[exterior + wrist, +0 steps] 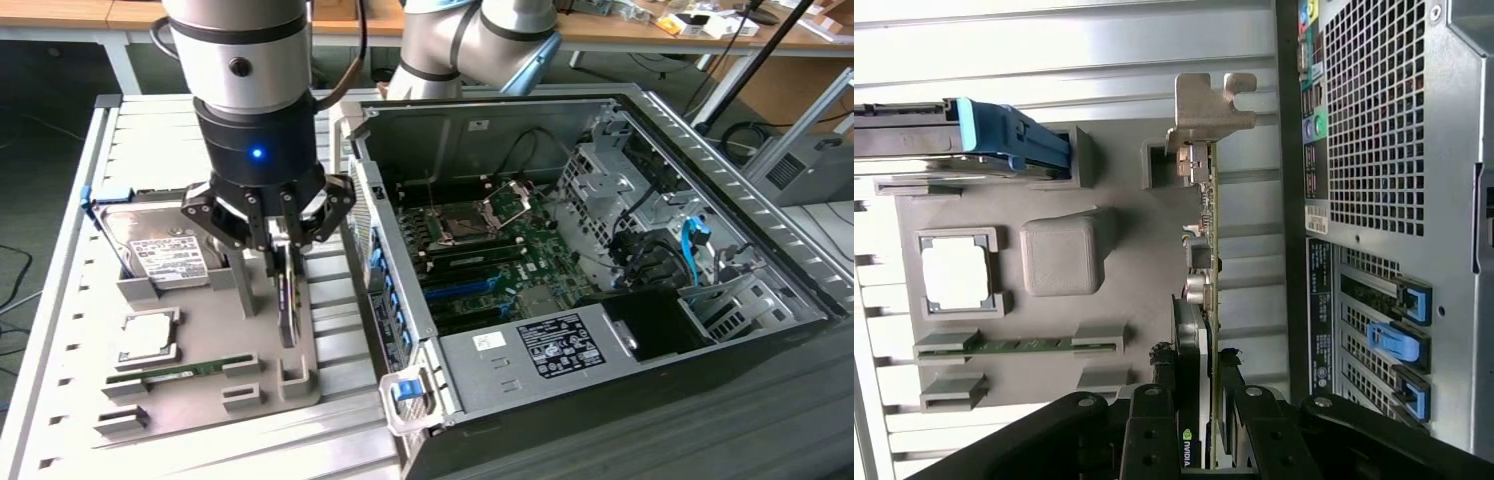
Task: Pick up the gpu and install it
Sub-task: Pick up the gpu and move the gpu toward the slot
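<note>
Card: dark flat gpu card (287, 300) held in the gripper above the tray, green along its board edge, with a silver-grey metal bracket strip (1209, 105).
Tray: plain matt grey moulded plastic tray (260, 378).
Drive: silver hard drive (167, 255) on the tray, white label with black print.
Memory: narrow green memory stick (180, 372) on the tray.
Gripper: black metal gripper (284, 242), blue light on its body.
Case: grey-walled computer case (427, 140) beside the tray, green motherboard (514, 255), blue latches (1399, 340), dotted perforated grille (1374, 110).
</note>
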`<state>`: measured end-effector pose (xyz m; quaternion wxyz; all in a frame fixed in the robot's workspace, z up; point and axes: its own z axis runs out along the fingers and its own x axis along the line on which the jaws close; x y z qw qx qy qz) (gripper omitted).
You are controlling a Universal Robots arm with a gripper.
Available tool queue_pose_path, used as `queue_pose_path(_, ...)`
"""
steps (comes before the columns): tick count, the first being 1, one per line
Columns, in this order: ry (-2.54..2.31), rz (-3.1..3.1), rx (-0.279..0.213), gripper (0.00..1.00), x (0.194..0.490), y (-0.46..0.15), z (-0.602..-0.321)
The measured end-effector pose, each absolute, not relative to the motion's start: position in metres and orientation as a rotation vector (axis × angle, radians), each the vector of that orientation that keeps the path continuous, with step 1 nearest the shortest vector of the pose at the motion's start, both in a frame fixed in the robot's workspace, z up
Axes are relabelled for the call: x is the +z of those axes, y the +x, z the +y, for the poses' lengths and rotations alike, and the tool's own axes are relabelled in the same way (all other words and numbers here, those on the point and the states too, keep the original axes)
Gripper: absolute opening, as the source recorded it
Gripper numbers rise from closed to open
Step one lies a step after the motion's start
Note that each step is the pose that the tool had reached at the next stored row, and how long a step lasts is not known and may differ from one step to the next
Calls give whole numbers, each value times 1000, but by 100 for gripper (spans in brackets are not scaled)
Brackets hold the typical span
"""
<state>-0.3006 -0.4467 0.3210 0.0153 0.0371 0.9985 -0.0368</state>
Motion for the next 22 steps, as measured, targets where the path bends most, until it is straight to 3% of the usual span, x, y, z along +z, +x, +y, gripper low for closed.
queue_pose_path(22,115,3107,-114,27,334,-301,-447)
